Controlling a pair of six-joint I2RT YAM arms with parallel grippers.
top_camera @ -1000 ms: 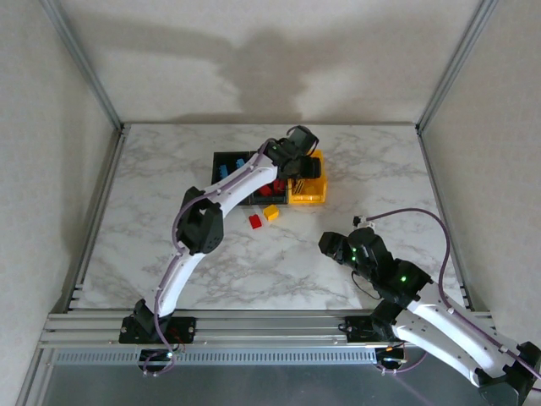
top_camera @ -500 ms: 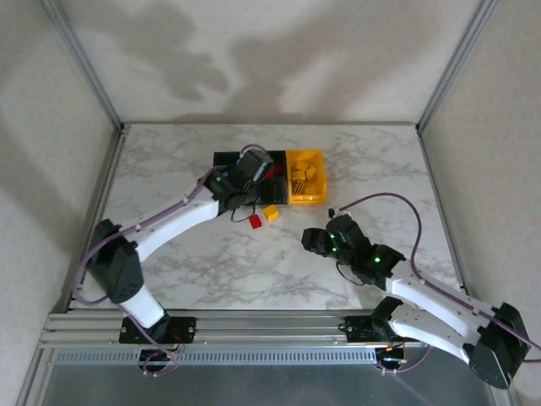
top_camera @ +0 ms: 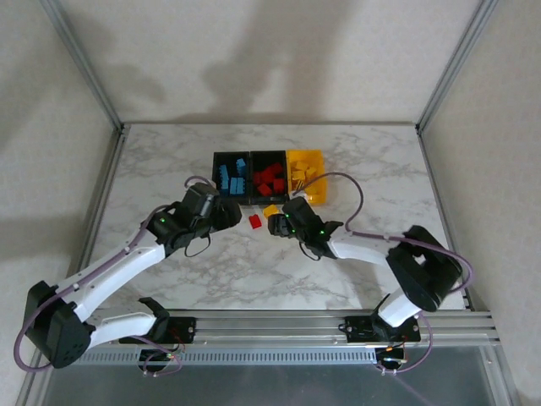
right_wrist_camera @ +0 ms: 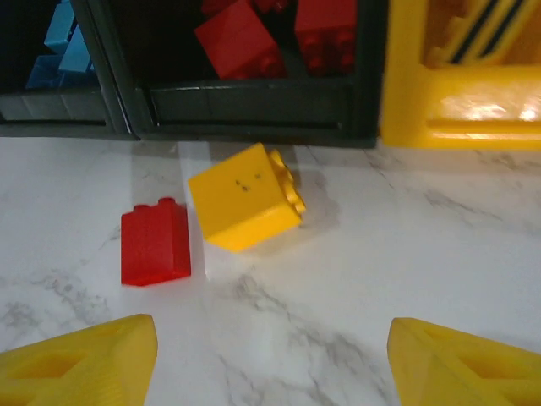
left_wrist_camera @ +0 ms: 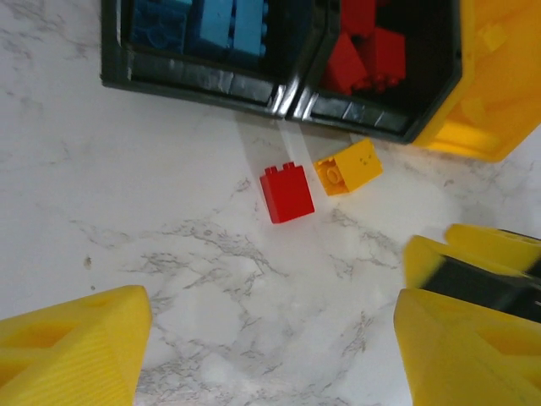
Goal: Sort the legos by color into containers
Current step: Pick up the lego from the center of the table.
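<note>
Adjoining containers point(top_camera: 251, 176) of blue, red, yellow legos point(top_camera: 269, 179)

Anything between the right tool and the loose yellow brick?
No. The right wrist view shows bare marble tabletop between the right tool and yellow brick; the red brick lies off to one side.

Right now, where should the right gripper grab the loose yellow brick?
Come from above with the right gripper, wrist turned. The yellow brick lies tipped, studs sideways, skewed to the bins. Probably pinch its flat faces toward and away from them; the red brick crowds the side opposite the studs.
</note>
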